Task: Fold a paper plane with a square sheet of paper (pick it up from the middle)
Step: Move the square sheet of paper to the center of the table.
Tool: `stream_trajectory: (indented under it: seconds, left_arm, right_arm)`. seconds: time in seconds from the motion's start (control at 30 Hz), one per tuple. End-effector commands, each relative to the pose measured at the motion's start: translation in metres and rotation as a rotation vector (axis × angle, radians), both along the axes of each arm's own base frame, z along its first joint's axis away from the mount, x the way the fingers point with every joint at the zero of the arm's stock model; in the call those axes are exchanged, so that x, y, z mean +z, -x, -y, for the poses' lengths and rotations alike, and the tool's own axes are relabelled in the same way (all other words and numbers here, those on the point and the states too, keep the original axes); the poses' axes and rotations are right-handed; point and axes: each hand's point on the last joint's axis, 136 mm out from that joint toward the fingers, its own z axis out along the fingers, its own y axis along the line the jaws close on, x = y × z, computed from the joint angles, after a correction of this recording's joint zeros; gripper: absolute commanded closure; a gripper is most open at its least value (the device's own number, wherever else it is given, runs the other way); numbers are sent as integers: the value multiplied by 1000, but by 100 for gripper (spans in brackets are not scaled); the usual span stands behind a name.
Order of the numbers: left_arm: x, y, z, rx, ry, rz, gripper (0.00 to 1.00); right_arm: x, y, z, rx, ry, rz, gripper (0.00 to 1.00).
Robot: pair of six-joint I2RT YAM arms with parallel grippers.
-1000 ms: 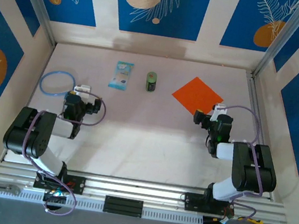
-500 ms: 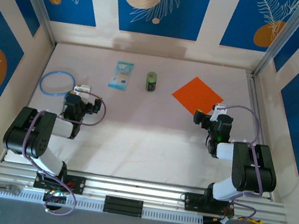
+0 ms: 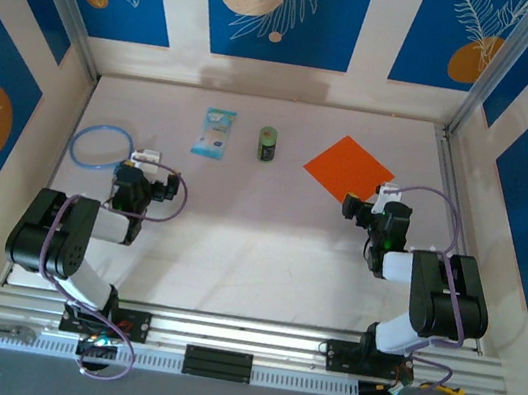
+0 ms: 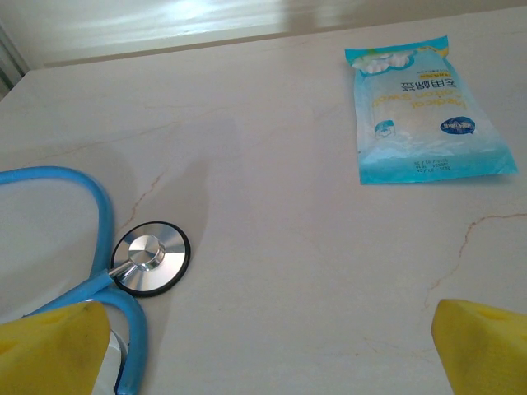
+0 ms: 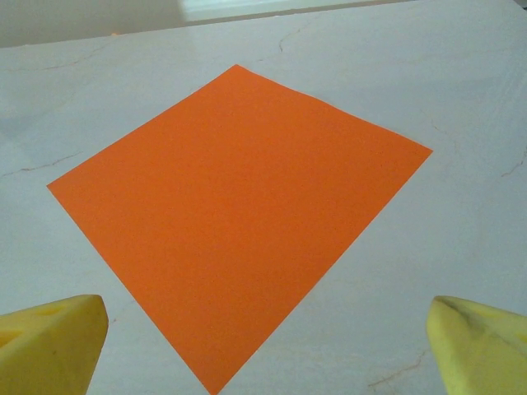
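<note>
The square sheet of paper (image 3: 348, 168) is bright orange and lies flat and unfolded on the table at the back right, one corner pointing toward my right arm. In the right wrist view the sheet (image 5: 239, 206) spreads just ahead of my right gripper (image 5: 268, 346), whose yellow fingertips (image 5: 53, 341) stand wide open on either side of its near corner, holding nothing. From above, the right gripper (image 3: 362, 206) sits just short of that corner. My left gripper (image 3: 139, 158) rests at the left, open and empty (image 4: 268, 346). No paper plane is in view.
A light-blue packet (image 3: 214, 133) (image 4: 424, 111) and a small green can (image 3: 268, 143) lie at the back centre. A blue stethoscope (image 3: 100, 145) curls beside the left gripper, its metal disc (image 4: 150, 258) close to the left finger. Walls enclose the table.
</note>
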Motion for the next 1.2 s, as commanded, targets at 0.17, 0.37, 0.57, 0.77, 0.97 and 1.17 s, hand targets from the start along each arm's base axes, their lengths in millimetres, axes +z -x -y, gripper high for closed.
stream_trajectory:
  seconds: [0.17,0.37,0.57,0.77,0.97,1.17]
  left_arm:
    - [15,4,3,-30,8,71,0]
    - [37,13,-11,55,23,49,0]
    - [71,19,-17,119,101,15,0]
    - [74,35,-28,302,373,-87,0]
    - [80,31,41,-77,609,-152,0]
    - [80,33,90,-256,686,-285,0]
  right_arm:
    - [13,-6,-7,41,-6,34,1]
    - [27,-12,-15,112,-50,-47,1]
    - [42,-10,13,-129,-267,-321,1]
    - [55,-13,-33,74,-639,-477,1]
    - [42,-31,-58,145,-831,-619,19]
    - [21,-51,-66,110,-800,-702,24]
